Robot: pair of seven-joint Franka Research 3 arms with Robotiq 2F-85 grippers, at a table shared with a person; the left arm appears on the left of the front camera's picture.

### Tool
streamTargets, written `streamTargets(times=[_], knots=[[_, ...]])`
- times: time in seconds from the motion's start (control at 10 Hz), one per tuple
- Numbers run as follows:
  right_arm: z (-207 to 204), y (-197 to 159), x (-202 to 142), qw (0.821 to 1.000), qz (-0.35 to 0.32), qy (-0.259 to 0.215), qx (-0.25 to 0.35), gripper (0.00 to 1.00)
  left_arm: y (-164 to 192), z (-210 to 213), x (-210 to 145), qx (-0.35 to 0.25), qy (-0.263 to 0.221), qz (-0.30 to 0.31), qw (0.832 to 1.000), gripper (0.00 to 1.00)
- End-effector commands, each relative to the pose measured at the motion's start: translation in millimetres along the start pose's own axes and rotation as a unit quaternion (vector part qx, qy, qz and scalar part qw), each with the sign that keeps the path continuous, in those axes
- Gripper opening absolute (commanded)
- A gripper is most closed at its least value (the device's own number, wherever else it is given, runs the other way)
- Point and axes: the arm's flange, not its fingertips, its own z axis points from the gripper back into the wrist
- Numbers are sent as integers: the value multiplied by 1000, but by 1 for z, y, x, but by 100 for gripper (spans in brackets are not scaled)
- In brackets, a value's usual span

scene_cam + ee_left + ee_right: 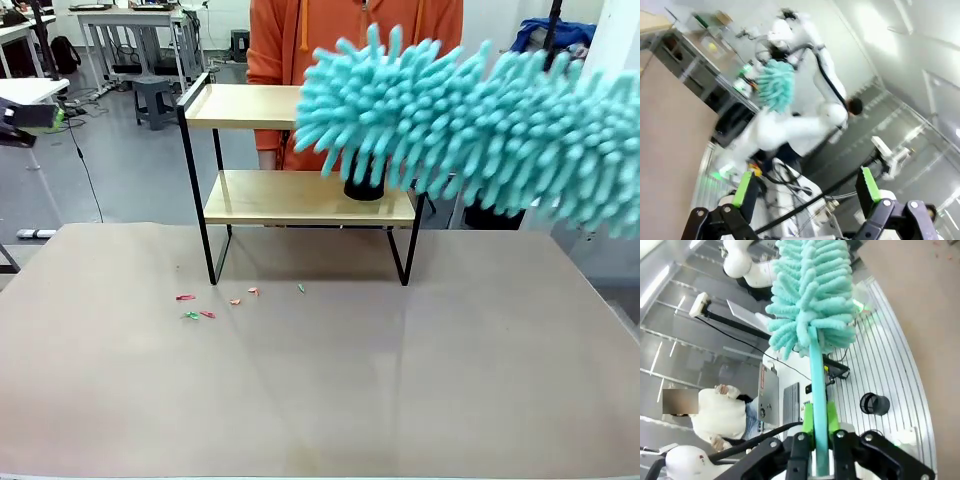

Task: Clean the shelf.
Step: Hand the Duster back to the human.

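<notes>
The shelf (240, 106), two light wooden boards in a thin black frame, stands at the back middle of the table. A small black object (364, 189) sits on its lower board. A fluffy teal duster (470, 120) hangs in the air across the shelf's right side, reaching in from the right. My right gripper (819, 424) is shut on the duster's teal handle (816, 375), with the duster head (812, 295) above it. My left gripper (805, 187) is open and holds nothing. It points off the table toward the right arm and the duster (776, 90).
Several small red and green scraps (215, 306) lie on the grey table (330, 390) in front of the shelf's left leg. A person in an orange top (350, 40) stands right behind the shelf.
</notes>
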Motion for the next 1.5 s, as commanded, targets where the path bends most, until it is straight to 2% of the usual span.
streamTargets(times=[0.0,0.2,0.3,0.5,0.7,0.8,1.1,1.3,1.4], knots=[[-17,-19,57,995,-20,93,0,13,20,-27,10,-51,46,3,998,100],[-44,-34,93,989,-33,147,2,13,41,-53,5,-42,72,26,996,100],[-58,-40,104,987,-29,159,4,13,54,-62,0,-22,67,53,996,100],[-77,-54,119,984,-37,174,12,13,77,-84,-14,11,88,64,994,100],[-85,-62,123,981,-42,186,28,13,94,-94,-22,32,109,65,991,100],[-86,-63,124,981,-43,189,31,13,99,-99,-25,22,120,68,990,100],[-88,-71,123,981,-51,186,39,13,102,-131,-32,15,143,24,989,100],[-85,-74,119,982,-56,176,42,13,100,-143,-40,-5,171,28,985,100],[-83,-75,117,982,-60,176,43,13,97,-149,-42,5,173,15,985,100]])
